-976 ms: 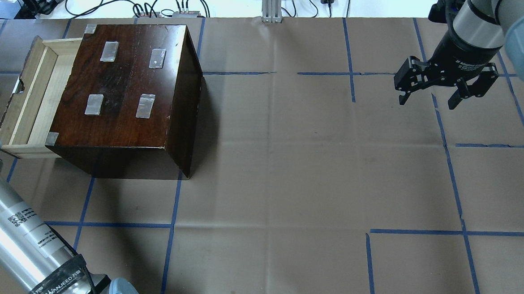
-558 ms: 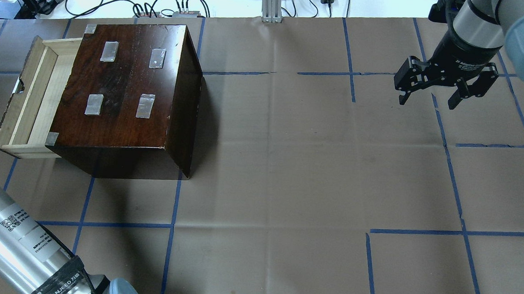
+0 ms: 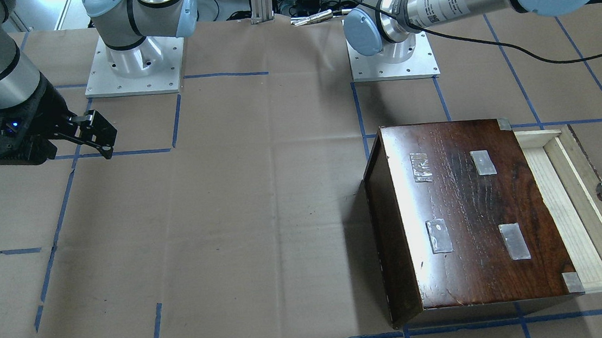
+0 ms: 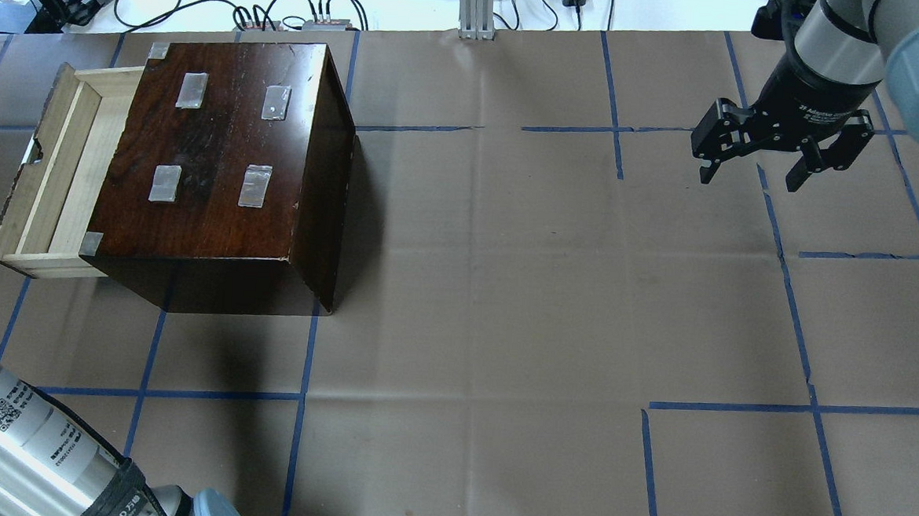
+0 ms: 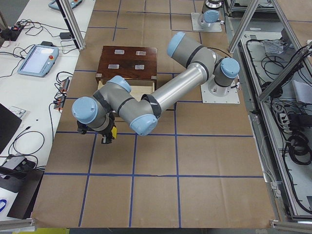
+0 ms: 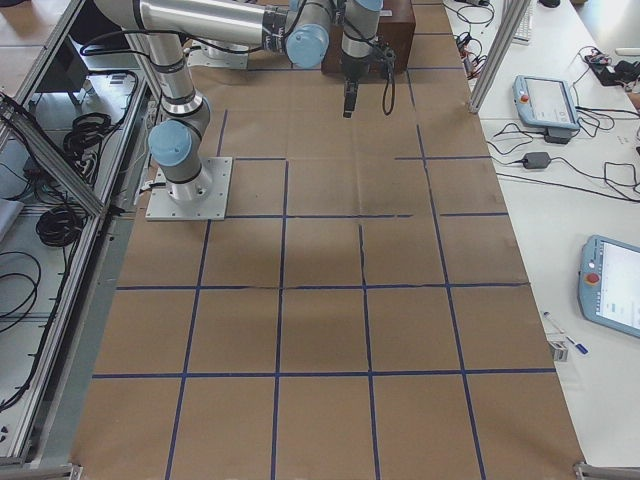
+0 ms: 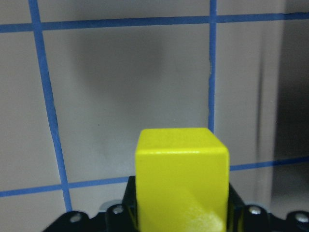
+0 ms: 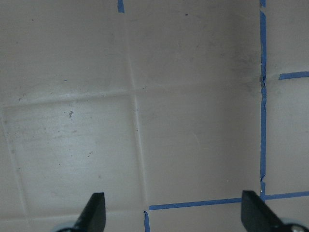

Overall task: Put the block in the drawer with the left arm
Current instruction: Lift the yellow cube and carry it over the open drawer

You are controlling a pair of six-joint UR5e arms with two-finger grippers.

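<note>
Cabinet (image 4: 221, 159) sits on the table (image 4: 505, 292) at the robot's left, drawer (image 4: 54, 182) pulled out leftward. Beyond the drawer's front, left gripper (image 5: 107, 139) carries the block (image 7: 181, 179). Right gripper (image 4: 748, 179) hangs far right.

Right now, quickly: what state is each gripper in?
Left gripper: closed, holding the block.
Right gripper: open, holding nothing.
</note>
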